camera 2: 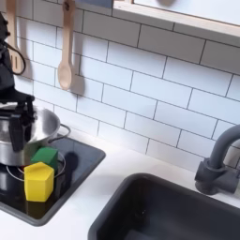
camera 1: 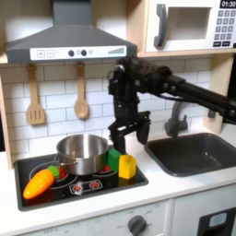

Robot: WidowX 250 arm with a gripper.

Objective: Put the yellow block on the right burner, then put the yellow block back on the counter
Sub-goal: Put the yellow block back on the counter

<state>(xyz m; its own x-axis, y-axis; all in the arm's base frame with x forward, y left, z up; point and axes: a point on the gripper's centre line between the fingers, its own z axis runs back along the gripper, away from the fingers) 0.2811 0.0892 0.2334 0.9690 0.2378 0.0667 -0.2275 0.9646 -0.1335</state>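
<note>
We see the counter [camera 1: 175, 189] framing the black hob [camera 1: 138, 175] at the first exterior view's lower left, the steel pot [camera 1: 81, 152] on its back burner. Above the hob's right side our gripper [camera 1: 130, 136] hangs with jaws spread and nothing between them. The yellow block [camera 1: 127, 167] stands upright on the hob just below, beside the green block [camera 1: 113, 159]. We judge the burner step done; next we must descend, clamp it and carry it onto the counter.
</note>
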